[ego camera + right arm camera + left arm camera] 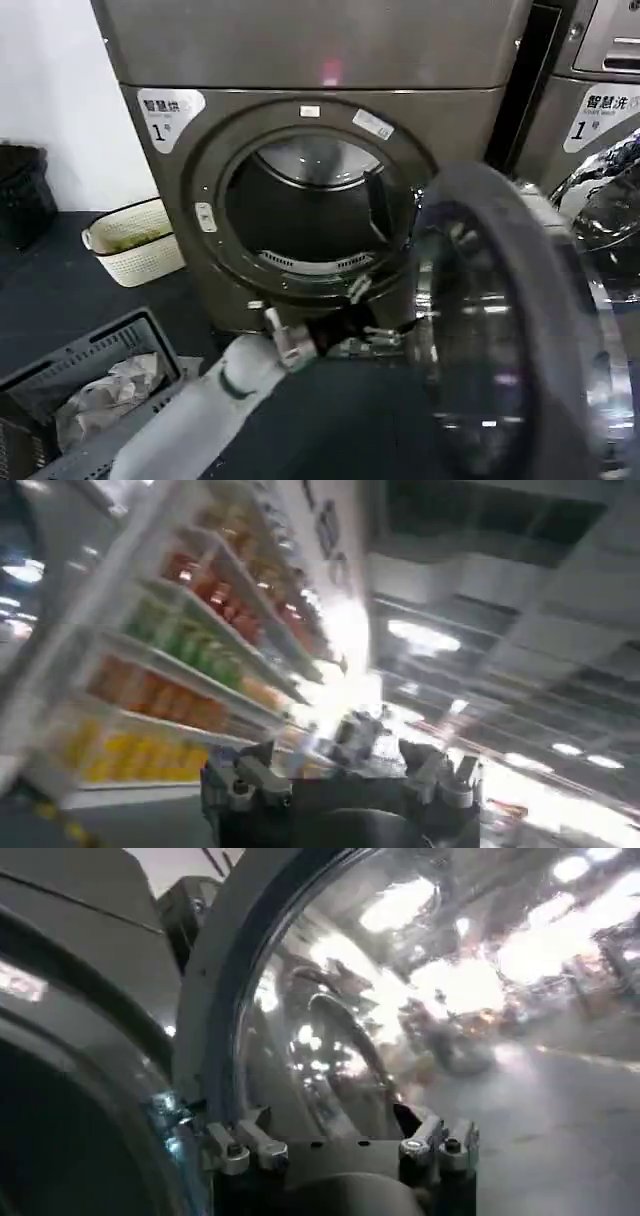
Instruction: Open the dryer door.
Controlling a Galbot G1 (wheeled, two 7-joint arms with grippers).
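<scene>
While the dryer door [500, 330] stood swung wide to the right of the drum opening [305, 215], my left hand [365, 318] sat at its hinge-side edge; I couldn't tell its finger state.

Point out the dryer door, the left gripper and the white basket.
dryer door [497, 330]: head view, grey inner side.
left gripper [362, 322]: head view, between the fingertips.
white basket [150, 262]: head view, front wall.

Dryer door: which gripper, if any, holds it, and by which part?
The left gripper reaches the dryer door at its lower edge; whether it grips there cannot be told.
</scene>
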